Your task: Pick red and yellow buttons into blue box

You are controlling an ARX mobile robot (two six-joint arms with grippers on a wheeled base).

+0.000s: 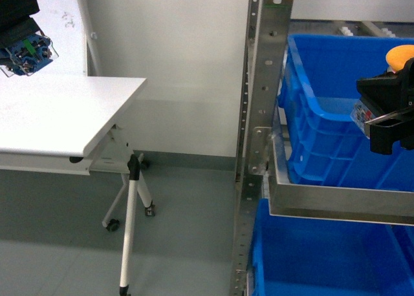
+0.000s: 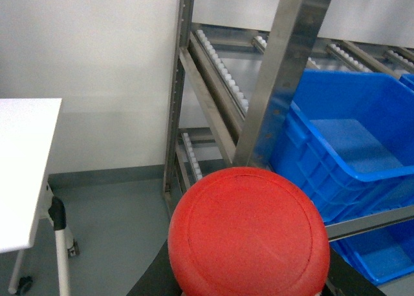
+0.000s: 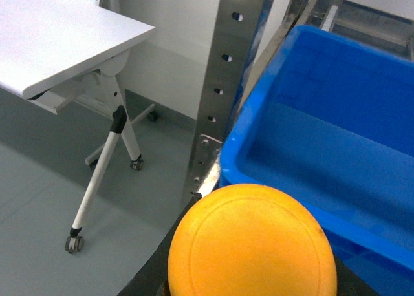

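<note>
My left gripper (image 1: pixel 24 50) hangs high at the far left above the white table (image 1: pixel 58 108), shut on the red button, whose red cap (image 2: pixel 249 234) fills the lower left wrist view. Only its blocky base shows in the head view. My right gripper (image 1: pixel 390 118) is at the right edge, shut on the yellow button (image 1: pixel 401 55), held over the near part of the blue box (image 1: pixel 323 70) on the upper rack shelf. The yellow cap (image 3: pixel 252 244) sits just before the box's thick rim (image 3: pixel 259 125) in the right wrist view. The cap hides the fingers in both wrist views.
A perforated steel rack post (image 1: pixel 259 115) stands between table and box, with a metal shelf rail (image 1: pixel 336 202) under the box. Another blue crate (image 1: pixel 323 257) sits on the shelf below. The folding table has wheeled legs (image 1: pixel 129 225) on grey floor.
</note>
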